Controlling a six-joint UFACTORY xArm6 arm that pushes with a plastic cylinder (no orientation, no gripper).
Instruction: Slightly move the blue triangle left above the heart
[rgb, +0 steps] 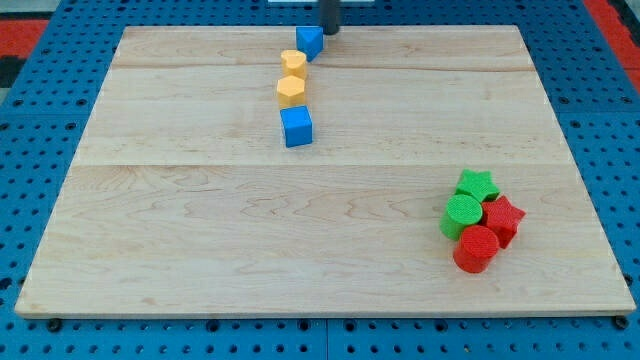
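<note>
The largest thing I see is the counter (330, 240), a pale wooden board made of glued planks, which lies on a blue perforated base (40, 140). The board fills almost the whole view.

Near the view's bottom right stands a tight group of four plastic blocks, all touching each other: a green star block (477, 184) at the top of the group, a green round cylinder block (461, 214) on its left below, a red star block (503, 218) on the right, and a red round cylinder block (476, 248) at the bottom.

Near the view's top centre there is a column of four blocks. The lowest one is a blue cube block (296, 127). Above it is a yellow hexagon-like block (291, 90), and touching this from above is a yellow heart block (293, 63). The blue triangle block (309, 41) sits at the top of the column, just above the heart and a little to the view's right of it, close to the far edge of the board.

My tip (328, 30) is the lower end of a dark rod which comes in from the view's top edge. It stands just beside the blue triangle, at its upper right side; I cannot tell if they touch. The arm has no fingers, only this rod.
</note>
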